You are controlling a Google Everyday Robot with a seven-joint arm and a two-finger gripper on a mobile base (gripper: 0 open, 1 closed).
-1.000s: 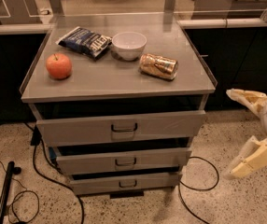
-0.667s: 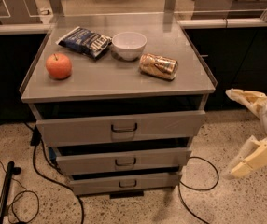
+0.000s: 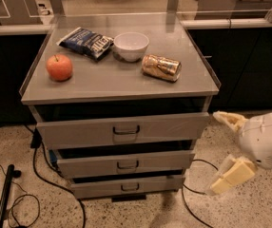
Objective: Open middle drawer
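A grey metal cabinet holds three drawers stacked one above another. The middle drawer (image 3: 124,163) has a mid-height front and a small dark handle (image 3: 127,165) at its centre; its front sits slightly proud of the cabinet frame. The taller top drawer (image 3: 122,130) is above it and the slim bottom drawer (image 3: 127,186) below. My gripper (image 3: 225,154) is at the right edge of the view, level with the middle drawer and well to its right, touching nothing. Its two cream fingers (image 3: 229,120) are spread wide apart and empty.
On the cabinet top (image 3: 119,82) lie an apple (image 3: 59,67), a dark snack bag (image 3: 86,42), a white bowl (image 3: 131,45) and a gold can (image 3: 161,68) on its side. Black cables (image 3: 36,172) run over the speckled floor left of the cabinet, and one (image 3: 191,208) to its right.
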